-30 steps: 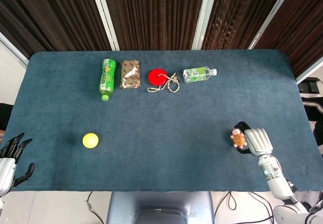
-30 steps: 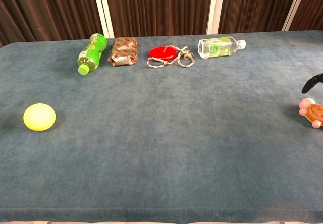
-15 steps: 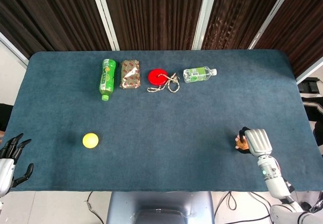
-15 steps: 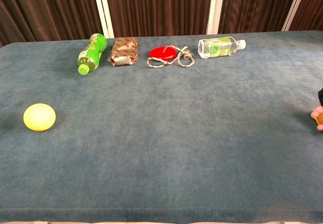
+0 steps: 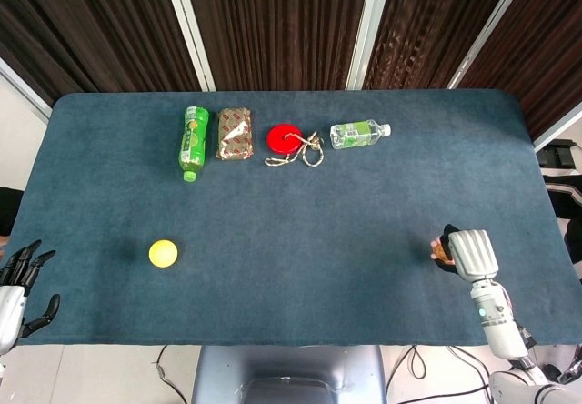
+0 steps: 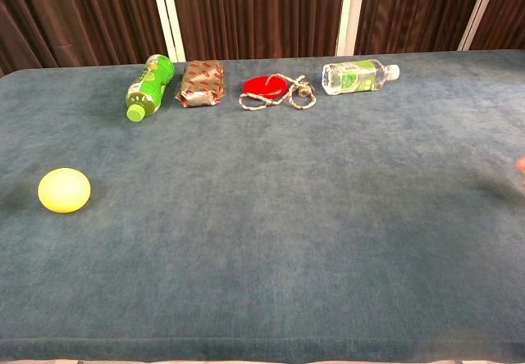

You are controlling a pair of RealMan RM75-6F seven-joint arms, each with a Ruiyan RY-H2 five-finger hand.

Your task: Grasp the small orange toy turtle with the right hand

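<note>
While the left hand (image 5: 16, 286) rests with fingers spread and holding nothing at the near left table edge, the right hand (image 5: 468, 255) grips the small orange toy turtle (image 5: 441, 251) near the table's (image 5: 291, 213) right edge.

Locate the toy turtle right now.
Head view: the turtle sits in the right hand near the table's front right edge, mostly hidden by the hand.

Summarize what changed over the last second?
The right hand closed over the turtle and drew it right; only a sliver of turtle shows in the chest view. Left hand, ball, bottles and the rest stayed put.
</note>
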